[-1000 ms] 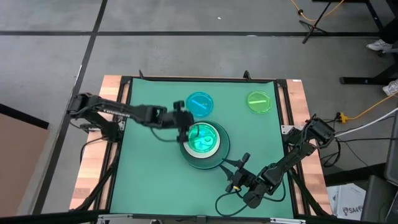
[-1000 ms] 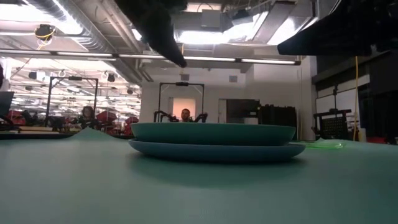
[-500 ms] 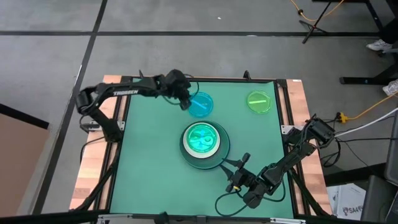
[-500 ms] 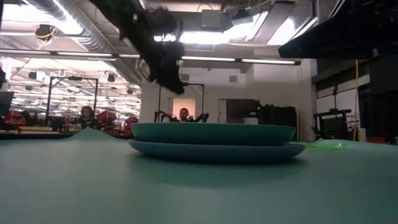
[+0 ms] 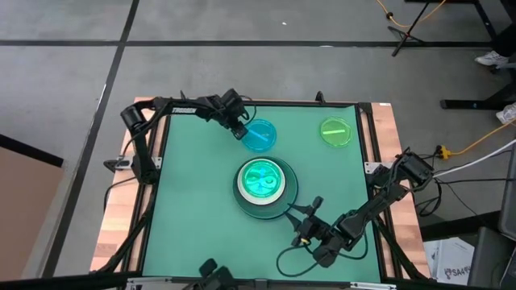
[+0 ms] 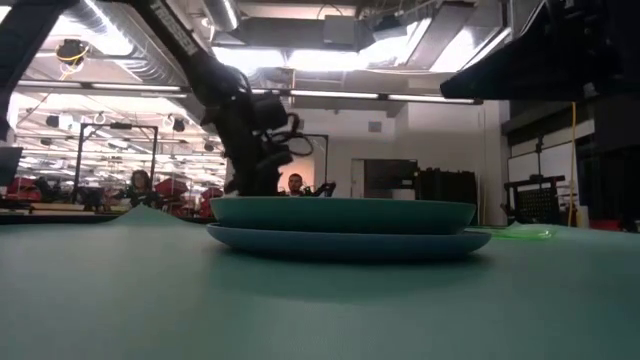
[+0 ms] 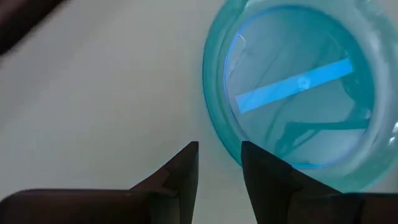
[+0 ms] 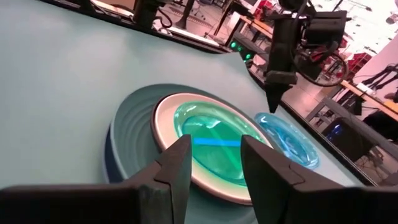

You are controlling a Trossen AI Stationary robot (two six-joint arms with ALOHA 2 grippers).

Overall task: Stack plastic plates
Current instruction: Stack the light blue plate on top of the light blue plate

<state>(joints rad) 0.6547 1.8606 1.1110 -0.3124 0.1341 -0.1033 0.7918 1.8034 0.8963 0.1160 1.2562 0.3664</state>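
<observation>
Cyan plate | rim just beyond left fingers | untouched

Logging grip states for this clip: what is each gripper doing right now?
Left gripper: open, holding nothing, at the edge of the cyan plate.
Right gripper: open, empty, waiting near the stack.
</observation>
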